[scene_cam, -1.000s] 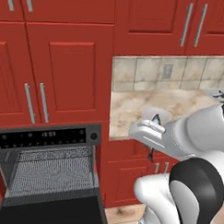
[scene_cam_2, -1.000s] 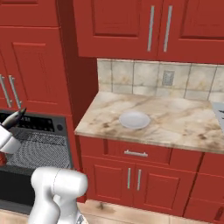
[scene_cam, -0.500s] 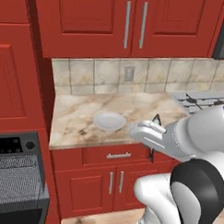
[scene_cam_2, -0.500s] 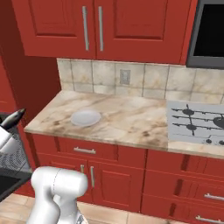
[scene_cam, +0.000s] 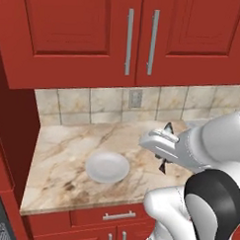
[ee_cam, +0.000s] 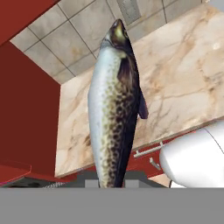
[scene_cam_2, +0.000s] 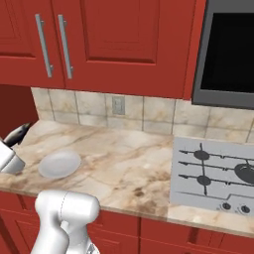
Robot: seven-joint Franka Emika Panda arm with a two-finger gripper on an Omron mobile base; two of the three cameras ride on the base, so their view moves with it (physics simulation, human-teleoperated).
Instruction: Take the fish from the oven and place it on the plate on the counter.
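1. Gripper [scene_cam: 165, 146] was clamped on the fish [ee_cam: 114, 105], jaws narrow, held above the counter [scene_cam: 66, 154]
2. Fish hung lengthwise from the hand, speckled side facing cam
3. Plate [scene_cam: 107, 167] sat on counter, left of gripper, apart from it
4. Stovetop [scene_cam_2: 213, 171] lay to the right, well apart from plate

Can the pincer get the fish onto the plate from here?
Probably yes. The plate sits bare on the counter, nothing between it and the pincer holding the fish.
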